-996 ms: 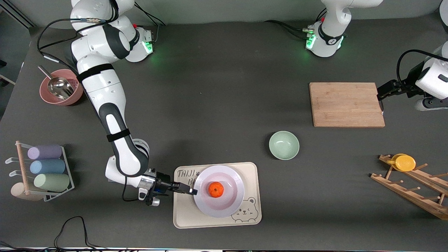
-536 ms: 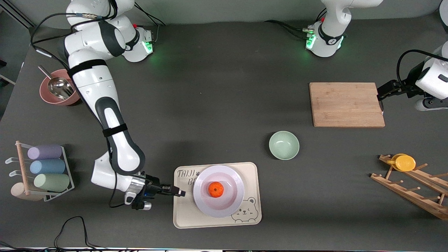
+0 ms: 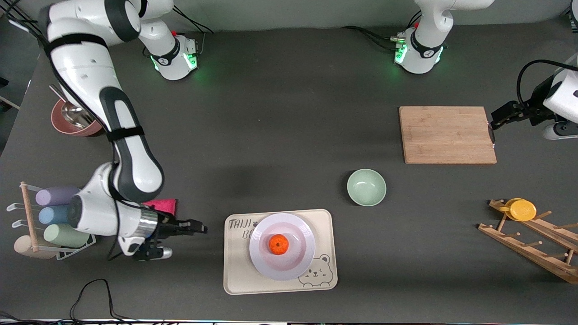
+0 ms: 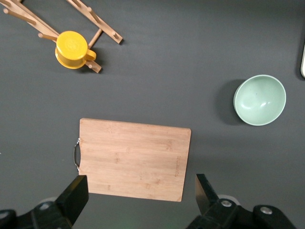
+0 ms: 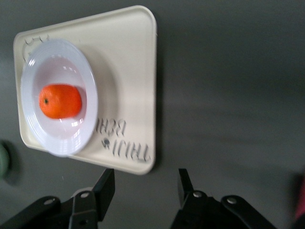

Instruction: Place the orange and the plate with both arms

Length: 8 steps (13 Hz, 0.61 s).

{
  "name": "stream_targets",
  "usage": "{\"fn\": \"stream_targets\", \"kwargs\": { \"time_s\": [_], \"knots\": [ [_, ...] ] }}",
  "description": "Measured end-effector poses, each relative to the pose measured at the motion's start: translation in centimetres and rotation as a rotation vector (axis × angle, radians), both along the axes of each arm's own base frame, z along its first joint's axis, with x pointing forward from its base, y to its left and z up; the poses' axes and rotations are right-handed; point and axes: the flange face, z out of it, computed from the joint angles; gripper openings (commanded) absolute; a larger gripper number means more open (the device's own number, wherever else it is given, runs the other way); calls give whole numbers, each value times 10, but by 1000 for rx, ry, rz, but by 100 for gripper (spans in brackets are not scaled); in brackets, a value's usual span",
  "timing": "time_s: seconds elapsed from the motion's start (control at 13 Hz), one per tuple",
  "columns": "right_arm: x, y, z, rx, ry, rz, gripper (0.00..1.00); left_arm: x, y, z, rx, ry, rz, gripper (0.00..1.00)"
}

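Withdrawn off the tray (image 3: 235, 280) edge, right claw (image 3: 201, 228) gapes empty over bare table; left claw (image 3: 494, 118) open, waiting.

My right arm covers a small part of the pink bowl (image 3: 67, 124) and all but a corner of a magenta cloth (image 3: 163, 205). In my right wrist view, the green bowl (image 5: 3, 160) is cut off at the edge (just a sliver shows).
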Motion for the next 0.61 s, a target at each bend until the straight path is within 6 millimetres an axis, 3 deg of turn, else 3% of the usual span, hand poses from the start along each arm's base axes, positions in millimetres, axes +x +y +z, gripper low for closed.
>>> {"fn": "stream_targets", "kwargs": {
  "time_s": [0.08, 0.15, 0.38, 0.61],
  "knots": [
    [-9, -10, 27, -56, 25, 27, 96, 0, 0, 1, 0, -4, 0, 100],
    [-21, -21, 56, -111, 45, 51, 100, 0, 0, 1, 0, -6, 0, 100],
    [-68, -57, 140, -277, 63, 84, 100, 0, -2, 1, -2, -8, -2, 100],
    [-109, -88, 204, -382, 74, 60, 100, -1, 0, 3, -3, -11, -3, 100]
  ]
}}
